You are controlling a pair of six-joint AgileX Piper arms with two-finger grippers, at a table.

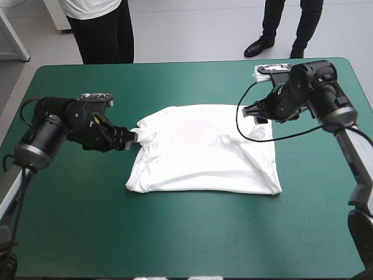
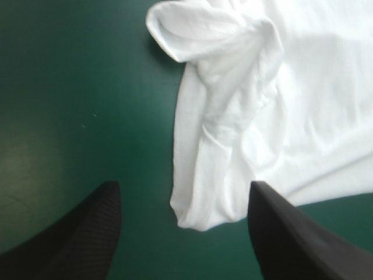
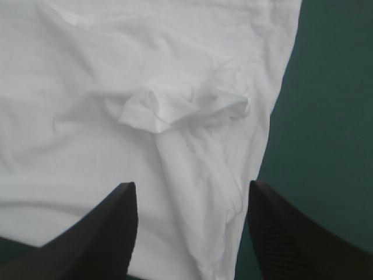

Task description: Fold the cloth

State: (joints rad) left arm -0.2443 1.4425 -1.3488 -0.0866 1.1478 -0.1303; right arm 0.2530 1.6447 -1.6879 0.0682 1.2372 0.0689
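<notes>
A white T-shirt lies spread flat at the middle of the table, sleeves tucked inward. The left pincer gapes open above its bunched left edge. The right pincer is open over the right sleeve. Both seem poised to grasp, so next each should close on the cloth.

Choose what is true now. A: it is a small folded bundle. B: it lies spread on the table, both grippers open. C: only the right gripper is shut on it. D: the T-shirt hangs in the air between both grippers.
B: the T-shirt lies flat on the table, and the left gripper and right gripper both show fingers standing apart.
</notes>
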